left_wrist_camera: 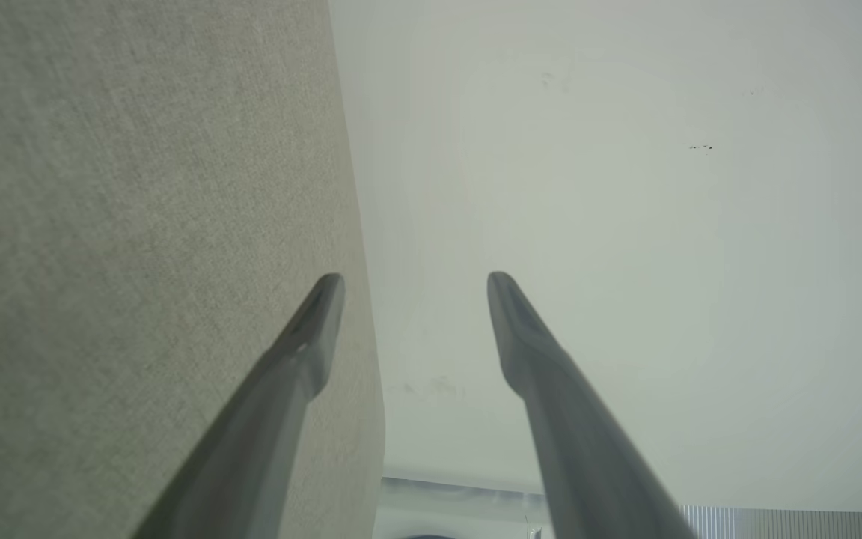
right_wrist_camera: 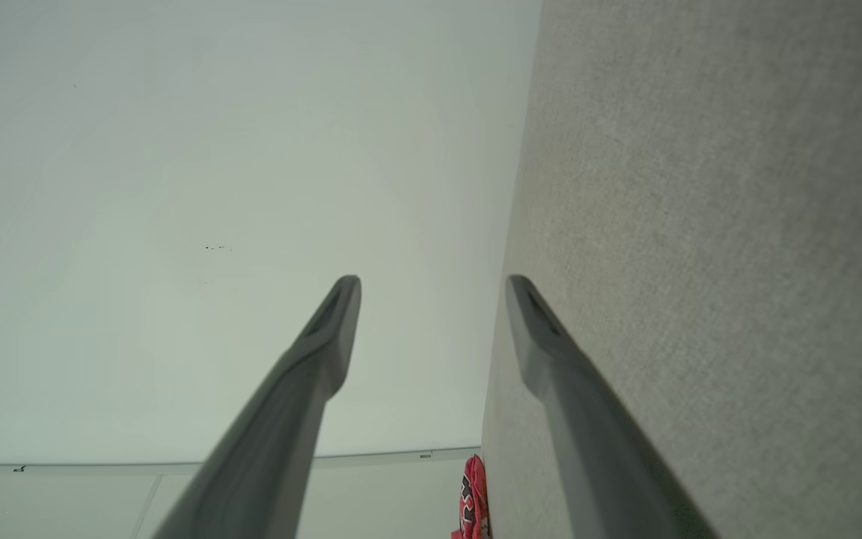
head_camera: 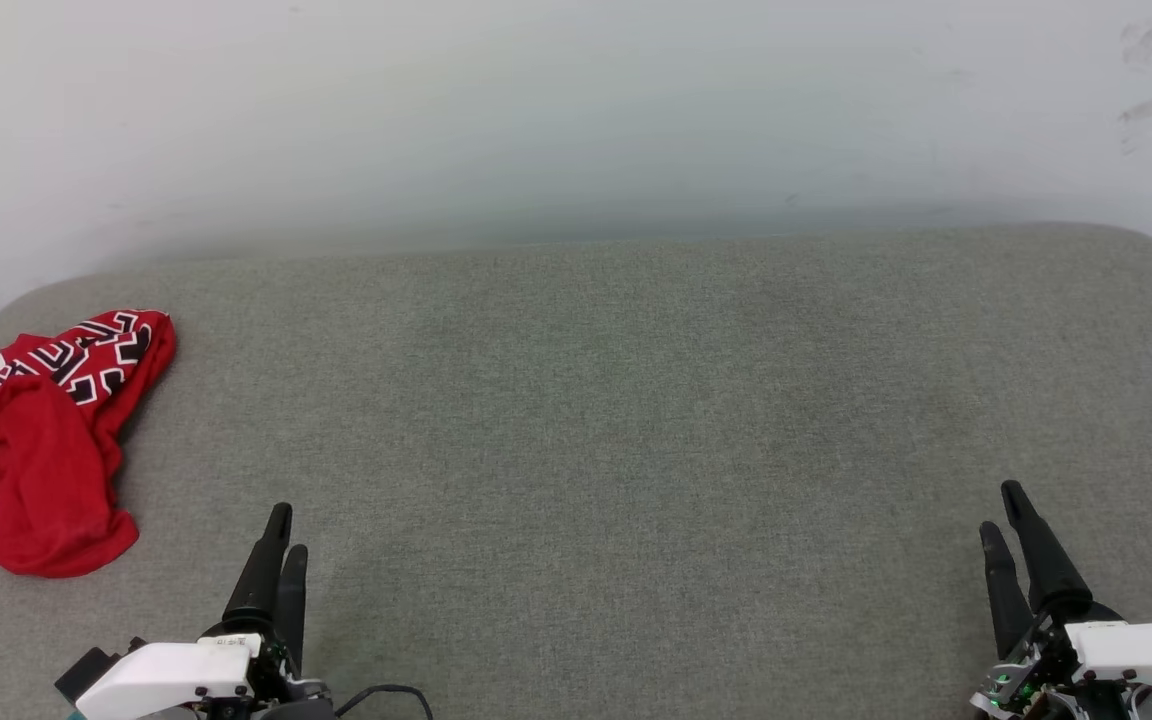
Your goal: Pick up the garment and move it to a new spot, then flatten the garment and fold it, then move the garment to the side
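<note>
From the head view, the grey fabric-topped bench [head_camera: 636, 420] stretches wide in front of the robot, backed by a pale wall [head_camera: 576, 120]. The garment [head_camera: 46, 440] lies crumpled in a heap at the bench's far left edge. It is mostly red, with black, white-outlined lettering showing on its upper fold and a bit of white sleeve with red stripes at the picture's border. The left fingers [head_camera: 286, 560] rise from the lower left corner, near the heap but not touching it, with bare bench between them. The right fingers [head_camera: 998, 560] stand at the lower right corner, well apart from the garment. From this angle each pair looks close together, seen side-on.

In the left wrist view, the left fingers [left_wrist_camera: 304, 359] are plainly spread, a wide gap between the tips and nothing held in it. The grey bench runs along the left side of the picture and the pale wall takes up the right. One finger lies over the bench's edge, the other over the wall.

In the right wrist view, the right fingers [right_wrist_camera: 543, 352] are likewise spread wide and empty. Here the bench is on the right and the wall on the left. A small sliver of the red garment shows at the bottom, between the two fingers, far off along the bench's edge.
</note>
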Tool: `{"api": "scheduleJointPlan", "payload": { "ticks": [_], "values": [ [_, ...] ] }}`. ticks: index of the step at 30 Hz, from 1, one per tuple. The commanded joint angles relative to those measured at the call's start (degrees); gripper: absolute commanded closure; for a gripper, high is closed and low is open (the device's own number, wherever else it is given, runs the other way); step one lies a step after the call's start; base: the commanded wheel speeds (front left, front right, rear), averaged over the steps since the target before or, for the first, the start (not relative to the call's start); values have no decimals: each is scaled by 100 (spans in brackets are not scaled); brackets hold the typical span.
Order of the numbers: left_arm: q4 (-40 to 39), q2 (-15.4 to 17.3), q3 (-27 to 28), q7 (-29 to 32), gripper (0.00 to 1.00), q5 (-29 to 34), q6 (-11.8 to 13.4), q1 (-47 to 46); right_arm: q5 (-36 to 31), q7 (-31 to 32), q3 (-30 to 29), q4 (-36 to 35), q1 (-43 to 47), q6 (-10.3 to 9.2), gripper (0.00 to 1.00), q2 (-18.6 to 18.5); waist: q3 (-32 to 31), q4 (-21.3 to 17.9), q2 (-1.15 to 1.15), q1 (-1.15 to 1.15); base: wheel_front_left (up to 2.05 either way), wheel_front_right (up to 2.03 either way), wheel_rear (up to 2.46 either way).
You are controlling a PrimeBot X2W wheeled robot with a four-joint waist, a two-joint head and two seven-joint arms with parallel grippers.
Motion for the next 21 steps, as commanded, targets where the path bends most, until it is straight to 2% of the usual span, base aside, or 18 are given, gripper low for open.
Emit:
{"api": "scheduleJointPlan", "payload": {
  "ticks": [1, 9, 17, 21],
  "values": [
    [-161, 18, 7, -82, 0, 86, -3, -47, -94, -86, 34, -155, -41, 1, 0, -1, 0, -3, 0, 0, 0, 0, 0],
    [-235, 22, 136, -296, 0, 395, -5, 18, -591, -300, 48, -229, 16, 1, 0, -1, -1, -15, 0, 0, 0, 0, 0],
    [-383, 25, 421, -491, 0, 948, -7, 34, -1490, -496, -50, -440, 40, 1, 0, -1, 3, -25, 0, 0, 0, 0, 0],
    [-456, 26, 610, -581, 0, 1241, -8, 40, -2141, -589, -13, -598, 32, 1, 0, 0, 7, -27, 0, 0, 0, 0, 0]
  ]
}}
